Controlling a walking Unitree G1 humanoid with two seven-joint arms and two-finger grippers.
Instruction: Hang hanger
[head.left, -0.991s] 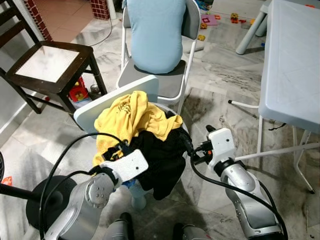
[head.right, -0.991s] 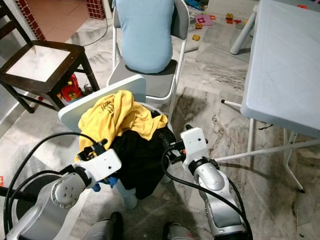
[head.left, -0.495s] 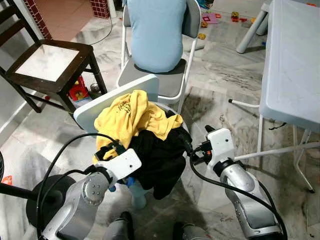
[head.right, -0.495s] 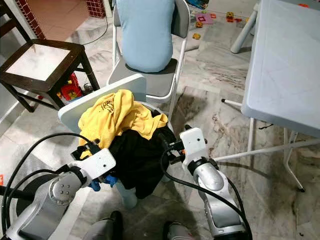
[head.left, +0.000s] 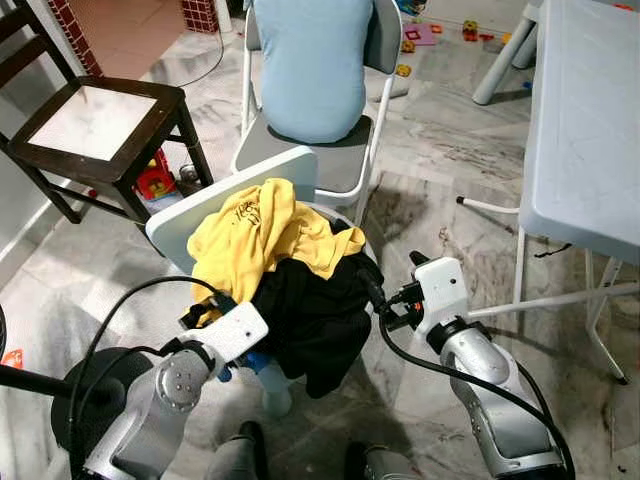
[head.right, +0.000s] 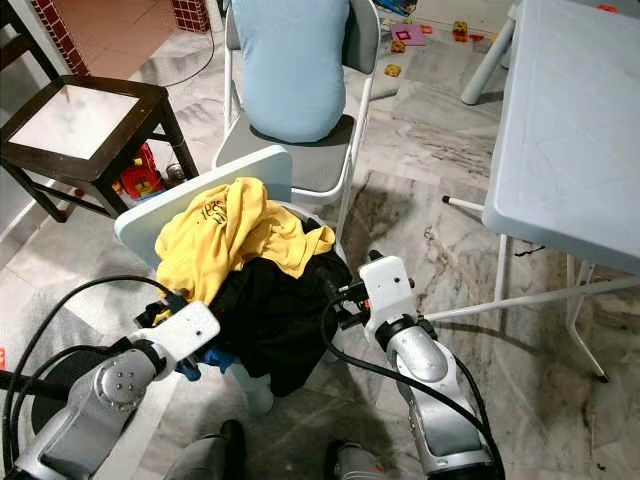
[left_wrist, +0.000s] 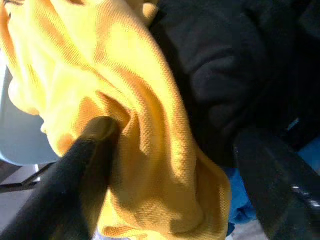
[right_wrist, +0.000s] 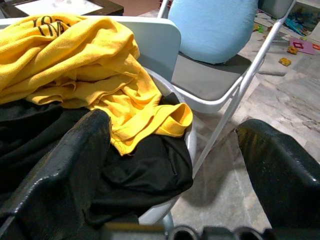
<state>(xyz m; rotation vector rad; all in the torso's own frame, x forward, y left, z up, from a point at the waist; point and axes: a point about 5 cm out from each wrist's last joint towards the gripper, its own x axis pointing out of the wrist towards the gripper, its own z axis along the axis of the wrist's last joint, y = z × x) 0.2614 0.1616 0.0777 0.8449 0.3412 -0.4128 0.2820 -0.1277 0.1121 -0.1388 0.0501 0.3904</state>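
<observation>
Facing a small white chair (head.left: 200, 215) heaped with a yellow shirt (head.left: 262, 232) lying over a black garment (head.left: 320, 315). At the near left edge of the heap, reaching in with the left gripper (head.left: 205, 308): fingers (left_wrist: 92, 145) spread apart, one pad pressed against a fold of the yellow cloth, the other off beside the black cloth, clamped on nothing. On the opposite side of the heap, holding the right gripper (head.left: 378, 300) just beside the black garment, fingers (right_wrist: 75, 160) splayed wide and empty, pointed across the pile. No telling for certain where the hanger lies; just under the left wrist, peeking from below the clothes at the seat's front edge, a bit of blue thing (head.left: 256, 362), too hidden to name. Beyond the pile, a grey folding chair (head.left: 340, 165) carrying a pale blue cushion (head.left: 308, 65); off to the left, a dark wooden stool (head.left: 95, 120) with a red toy (head.left: 155, 185) beneath it; off to the right, a white table (head.left: 585, 120) on the marbled floor (head.left: 450, 150).
</observation>
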